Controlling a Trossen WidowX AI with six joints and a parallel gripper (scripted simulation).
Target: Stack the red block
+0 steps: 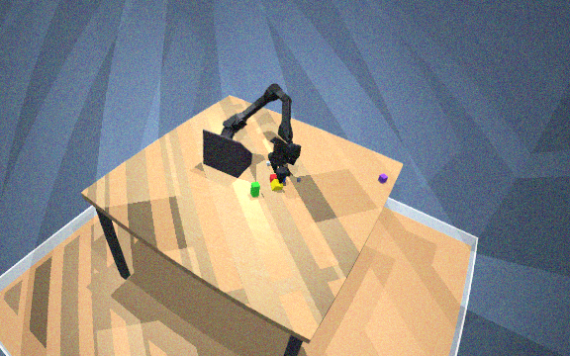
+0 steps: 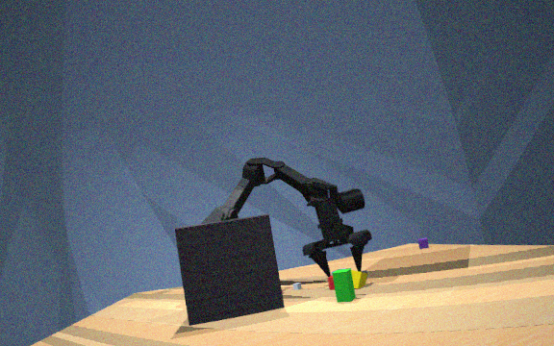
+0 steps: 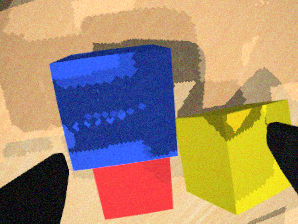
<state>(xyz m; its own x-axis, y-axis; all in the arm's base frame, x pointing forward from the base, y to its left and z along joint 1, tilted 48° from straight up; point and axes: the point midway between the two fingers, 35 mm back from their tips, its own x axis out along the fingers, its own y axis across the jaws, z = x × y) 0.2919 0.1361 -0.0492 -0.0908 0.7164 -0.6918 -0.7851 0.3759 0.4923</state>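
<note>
Open, empty gripper (image 2: 339, 261) poised over a cluster of blocks at frame centre. Red block (image 3: 133, 189) lies on the tabletop (image 1: 265, 247), touching the blue block (image 3: 116, 110), beside the yellow block (image 3: 222, 163); green tower (image 2: 343, 284) stands just in front.

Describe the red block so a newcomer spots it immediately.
Start at the big dark panel on the table, then move to the colored cluster under the open gripper. The red block is its lowest piece, against the blue block and beside the yellow block.
</note>
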